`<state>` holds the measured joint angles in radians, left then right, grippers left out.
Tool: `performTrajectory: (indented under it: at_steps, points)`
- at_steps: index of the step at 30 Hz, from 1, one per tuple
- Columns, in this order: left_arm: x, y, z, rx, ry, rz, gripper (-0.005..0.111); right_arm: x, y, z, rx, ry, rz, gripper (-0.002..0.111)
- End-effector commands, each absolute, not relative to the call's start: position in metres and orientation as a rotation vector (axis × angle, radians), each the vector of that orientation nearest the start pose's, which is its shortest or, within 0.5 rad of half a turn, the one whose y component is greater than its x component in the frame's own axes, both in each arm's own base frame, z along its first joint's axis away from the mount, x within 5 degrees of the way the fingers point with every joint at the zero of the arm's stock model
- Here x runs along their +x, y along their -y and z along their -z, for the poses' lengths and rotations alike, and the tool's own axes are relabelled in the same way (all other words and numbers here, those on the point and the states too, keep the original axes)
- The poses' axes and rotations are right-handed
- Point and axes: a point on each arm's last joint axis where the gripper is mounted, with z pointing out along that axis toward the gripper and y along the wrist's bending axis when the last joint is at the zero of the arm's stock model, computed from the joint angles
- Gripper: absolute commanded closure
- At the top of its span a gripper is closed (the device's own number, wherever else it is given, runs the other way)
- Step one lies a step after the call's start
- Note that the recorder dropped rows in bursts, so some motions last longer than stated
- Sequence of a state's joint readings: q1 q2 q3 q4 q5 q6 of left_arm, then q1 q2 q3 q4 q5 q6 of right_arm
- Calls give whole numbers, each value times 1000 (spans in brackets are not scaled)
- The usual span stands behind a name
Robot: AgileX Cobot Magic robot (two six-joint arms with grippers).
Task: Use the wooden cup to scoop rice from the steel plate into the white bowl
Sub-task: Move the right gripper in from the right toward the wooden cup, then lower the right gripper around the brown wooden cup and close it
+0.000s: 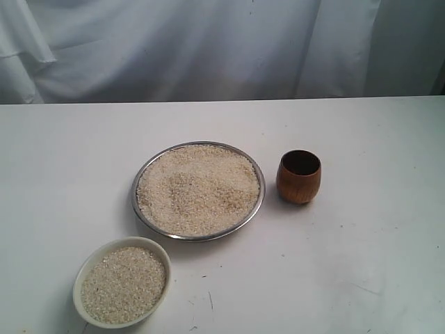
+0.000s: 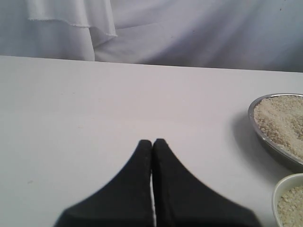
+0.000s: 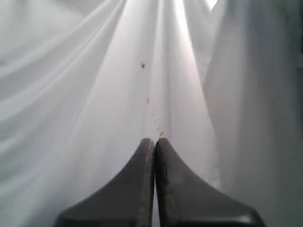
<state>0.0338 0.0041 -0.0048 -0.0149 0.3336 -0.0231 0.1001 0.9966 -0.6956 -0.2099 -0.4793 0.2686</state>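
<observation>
Hanging behind white table [image 1: 361, 264] with steel plate [image 1: 198, 239]: creased white cloth [image 1: 208, 49].

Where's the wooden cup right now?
Exterior view: the small reddish-brown wooden cup stands upright on the white table, right of centre, just right of the wide shiny steel plate and not touching it. Neither wrist view shows it.

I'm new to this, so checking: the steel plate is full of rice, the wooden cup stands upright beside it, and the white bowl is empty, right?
The white bowl is not empty: the exterior view shows rice in it. The rest holds: steel plate full, wooden cup upright beside it.
</observation>
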Motion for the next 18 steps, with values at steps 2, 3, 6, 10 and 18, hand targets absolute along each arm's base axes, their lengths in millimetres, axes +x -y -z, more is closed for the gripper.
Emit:
performTrajectory:
  at_steps: [2, 3, 6, 10, 18]
  points:
    - [54, -1, -184, -64, -1801, 7, 107, 247, -58, -323, -340, -1486, -396, 106]
    - [54, -1, -184, -64, -1801, 7, 107, 250, -64, -312, -402, -1509, -431, 103]
    - [54, -1, -184, -64, -1801, 7, 107, 258, -77, -287, -574, -1517, -505, 91]
    - [54, -1, -184, -64, -1801, 7, 107, 266, -84, -259, -705, -1574, -539, 74]
    - [54, -1, -184, -64, -1801, 7, 107, 281, -91, -206, -813, -1713, -623, 52]
